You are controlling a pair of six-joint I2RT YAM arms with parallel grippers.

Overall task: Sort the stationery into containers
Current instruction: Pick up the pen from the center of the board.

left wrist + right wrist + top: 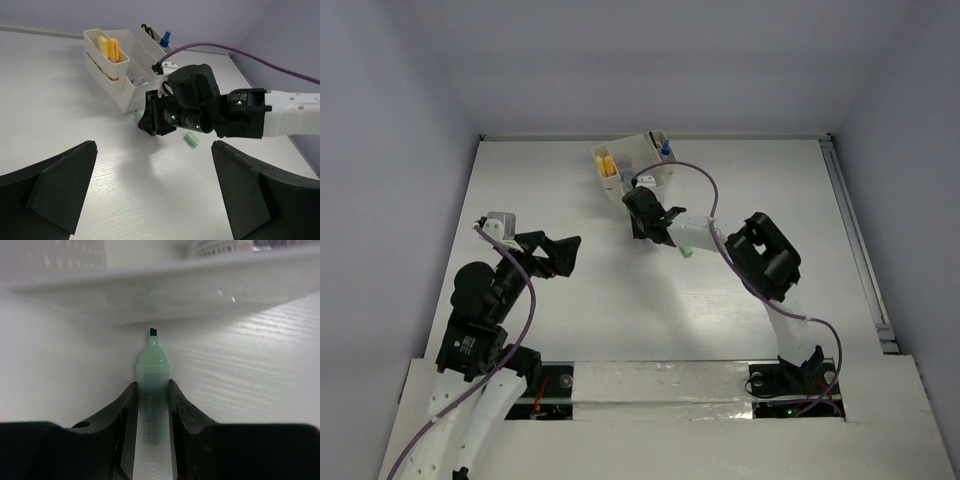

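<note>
Erasers (109, 49) and blue-capped bottle (165, 36) already sit in the organizer (122, 87) at twelve o'clock on the bench (780, 190); the right end effector (151, 386) pinches the unsorted light green marker (152, 360) at its six o'clock, while the left end effector (565, 257) stands open.

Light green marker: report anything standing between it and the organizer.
Nothing loose lies between them. The light green marker, between the fingers of the right gripper, points at the near wall of the organizer; only that wall bars the way, so it likely must be lifted over.
</note>
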